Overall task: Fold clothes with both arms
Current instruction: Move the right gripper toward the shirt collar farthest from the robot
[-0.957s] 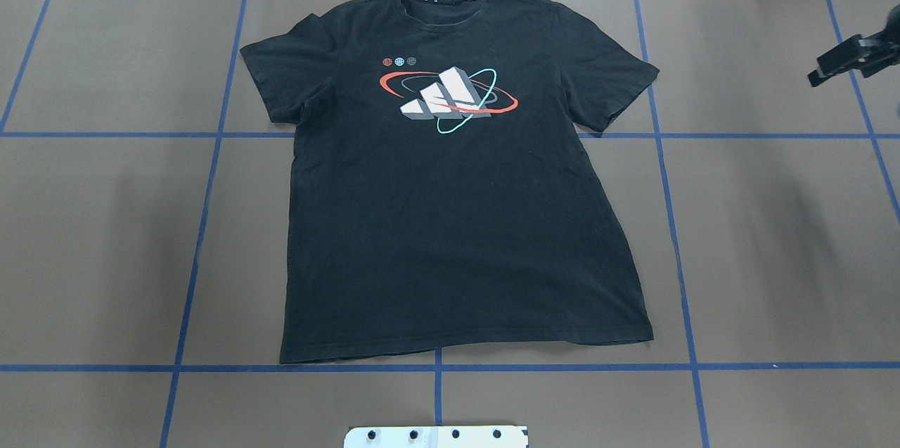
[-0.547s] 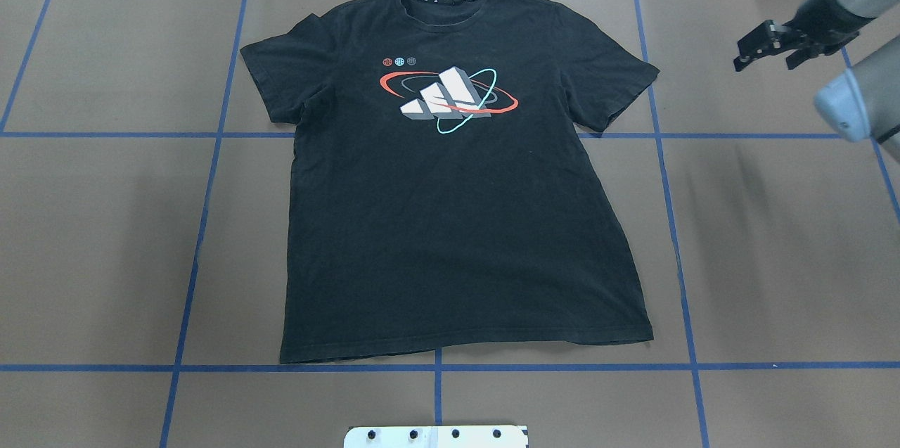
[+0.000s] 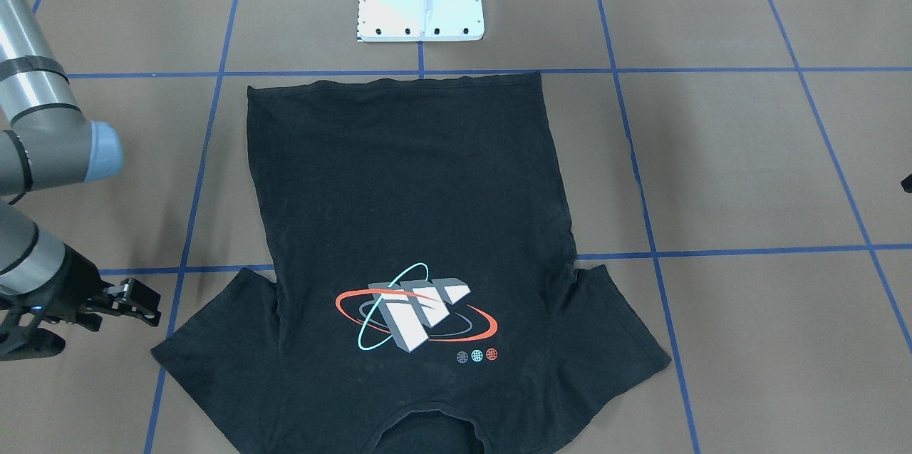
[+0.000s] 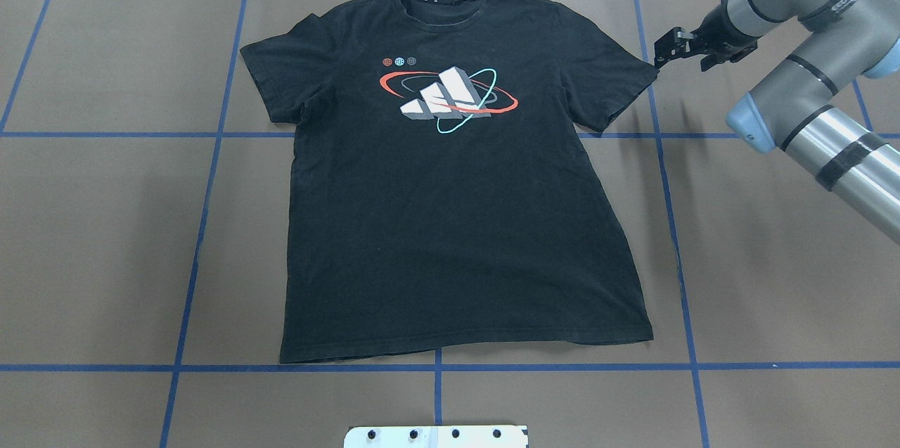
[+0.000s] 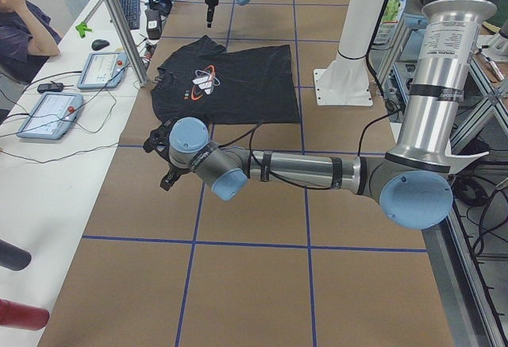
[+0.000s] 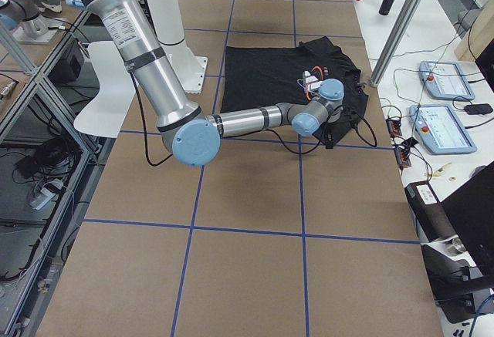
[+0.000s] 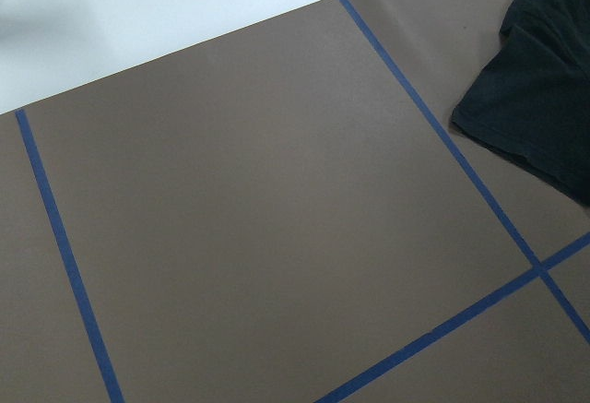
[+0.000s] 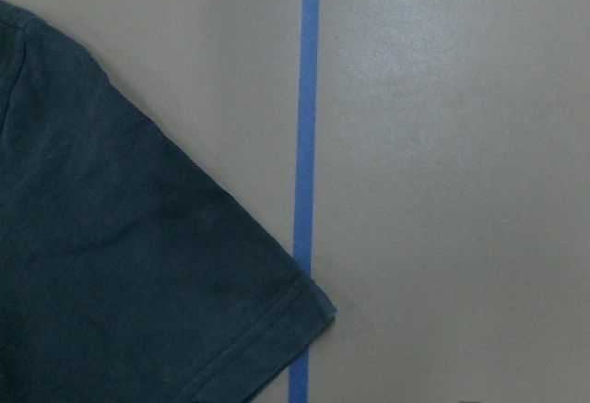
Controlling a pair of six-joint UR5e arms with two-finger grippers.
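Right fingers point(image 3: 142, 293) seemingly apart, just beside T-shirt point(image 4: 450, 223) sleeve, left fingers point(image 5: 164, 179) wide open, clear of the shirt

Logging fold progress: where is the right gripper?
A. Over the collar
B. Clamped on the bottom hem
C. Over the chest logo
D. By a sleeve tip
D: in the overhead view the right gripper sits just beside the sleeve tip of the T-shirt, which lies flat and unfolded, logo up.
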